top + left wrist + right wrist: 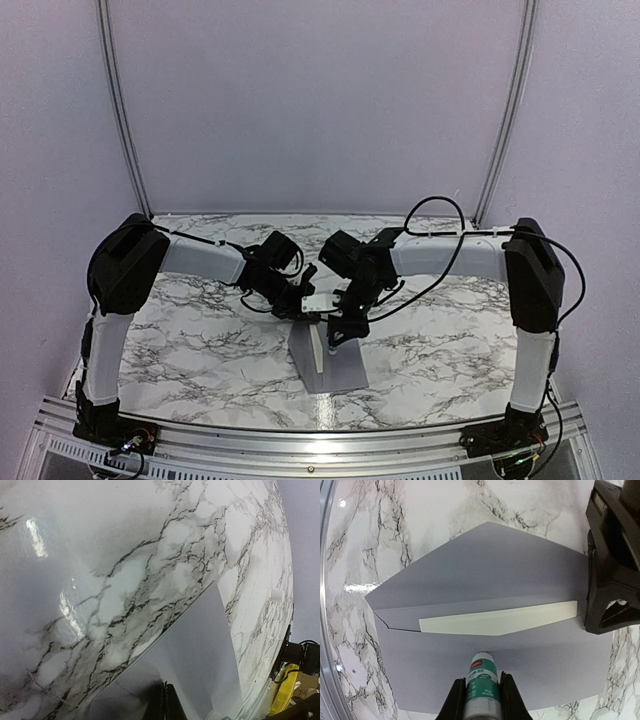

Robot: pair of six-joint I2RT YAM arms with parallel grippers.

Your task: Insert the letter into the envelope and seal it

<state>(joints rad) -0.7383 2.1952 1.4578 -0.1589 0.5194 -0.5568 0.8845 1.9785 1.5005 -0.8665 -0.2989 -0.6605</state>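
The grey envelope lies flat on the marble table with its flap open. It also shows in the top view and in the left wrist view. The off-white letter sits inside it, with only a narrow strip showing at the pocket mouth. My right gripper is shut on a small green-and-white tube, whose tip rests on the envelope body just below the letter strip. My left gripper is shut on the far end of the envelope. It shows as a black block in the right wrist view.
Both arms meet over the middle of the table, the left gripper and the right gripper close together. The table's metal rail runs along the near edge. A yellow object lies beyond the table edge.
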